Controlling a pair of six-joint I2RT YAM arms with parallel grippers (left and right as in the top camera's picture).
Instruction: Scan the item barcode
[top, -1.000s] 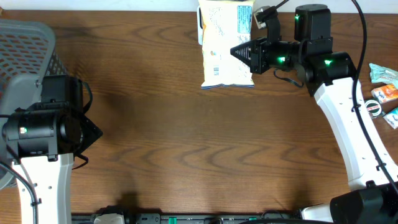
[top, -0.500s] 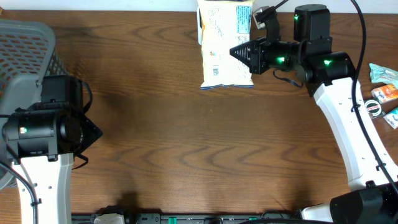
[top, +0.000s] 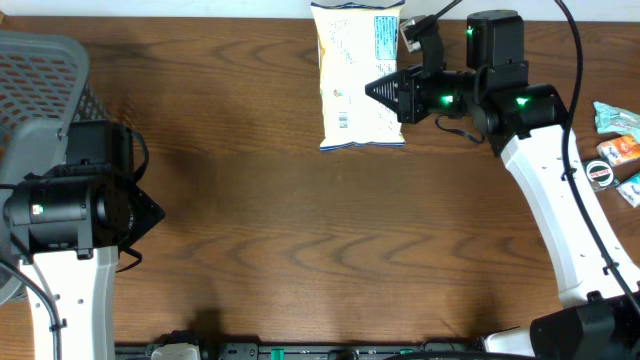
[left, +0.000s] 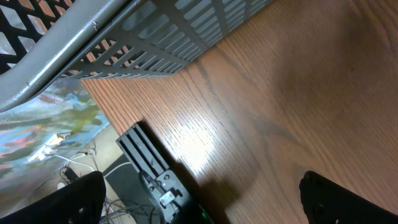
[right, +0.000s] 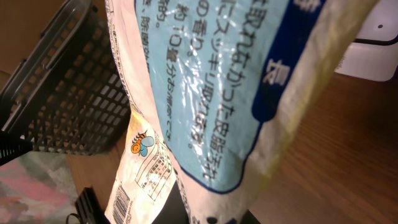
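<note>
Between the right jaws, a pinched bag

Overhead: the right gripper (top: 385, 92) is clenched on the right edge of the bag (top: 357, 75), which spreads out beyond the jaw tips over the table (top: 300, 230). The left gripper (top: 145, 212) holds nothing, with a basket (top: 40, 70) close beside it.

Left wrist: its fingers (left: 74, 199) are spread wide, with bare wood between them.

Right wrist: the bag fills the view just ahead of the jaws, its barcode (right: 122, 200) at the low end.

A brown wood-grain table (top: 300, 230) is lit from above. A grey mesh basket (top: 40, 60) is set at its left edge, and small packets (top: 618, 150) are scattered at its right.
</note>
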